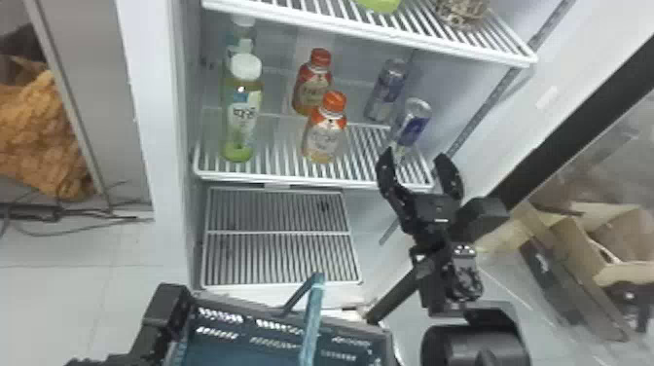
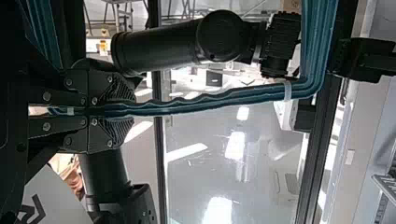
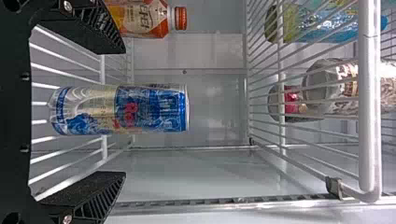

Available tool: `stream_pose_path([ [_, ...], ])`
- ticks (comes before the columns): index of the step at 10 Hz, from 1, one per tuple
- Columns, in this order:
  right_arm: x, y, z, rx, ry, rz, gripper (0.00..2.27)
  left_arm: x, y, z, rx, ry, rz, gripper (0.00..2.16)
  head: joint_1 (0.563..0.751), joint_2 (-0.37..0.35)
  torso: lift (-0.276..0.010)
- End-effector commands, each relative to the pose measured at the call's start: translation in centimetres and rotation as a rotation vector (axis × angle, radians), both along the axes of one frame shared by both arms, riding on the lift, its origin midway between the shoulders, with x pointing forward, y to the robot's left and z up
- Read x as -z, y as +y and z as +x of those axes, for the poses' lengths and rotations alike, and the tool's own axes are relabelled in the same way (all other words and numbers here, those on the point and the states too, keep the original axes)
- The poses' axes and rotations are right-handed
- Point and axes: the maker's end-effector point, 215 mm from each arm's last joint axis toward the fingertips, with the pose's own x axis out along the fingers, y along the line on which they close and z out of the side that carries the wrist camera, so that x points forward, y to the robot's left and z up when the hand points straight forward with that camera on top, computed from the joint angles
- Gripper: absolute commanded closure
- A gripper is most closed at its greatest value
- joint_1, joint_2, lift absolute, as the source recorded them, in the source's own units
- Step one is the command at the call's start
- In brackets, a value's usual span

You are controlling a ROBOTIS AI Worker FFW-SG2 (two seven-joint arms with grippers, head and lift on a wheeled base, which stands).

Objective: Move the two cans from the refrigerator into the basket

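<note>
Landmark: the middle shelf (image 1: 272,179), a white wire one in the refrigerator. Both cans stand upright at its right end, the near can (image 1: 412,124) toward the front, the far can (image 1: 388,88) behind. Neither is in the basket (image 1: 350,327), which sits lower than the shelf and out in front of it.

Right gripper (image 1: 414,158) at the shelf's right front end, in line with the near can. Jaws released, spread wide, one to each side of the can in the right wrist view; nothing gripped.

Left gripper (image 2: 109,112): jaws clenched on the basket's teal handle (image 2: 187,103).

Also on the shelf: two orange-capped bottles (image 1: 325,134) mid-way along, one behind the other, and a tall white-capped bottle (image 1: 243,114) at the left, another bottle behind it. Above: an upper shelf (image 1: 360,30). Below: a bottom rack (image 1: 277,233).
</note>
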Motion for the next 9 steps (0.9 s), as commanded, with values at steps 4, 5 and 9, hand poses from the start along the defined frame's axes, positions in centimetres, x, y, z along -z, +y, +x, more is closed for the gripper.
stream_pose_path([
  [4,-2.0,0.8,2.4,-0.021,-0.038,-0.045,0.07,-0.4,0.0,-0.5,0.017,0.006,-0.014,1.21,0.695,-0.350,-0.266],
  [5,-2.2,0.7,2.8,-0.019,-0.040,-0.046,0.07,-0.4,0.1,-0.5,0.017,0.006,-0.012,1.21,0.695,-0.350,-0.266],
  [9,-2.4,0.4,5.2,-0.015,-0.033,-0.070,0.09,-0.5,-0.1,-0.5,0.023,0.000,-0.012,1.21,0.695,-0.350,-0.266],
])
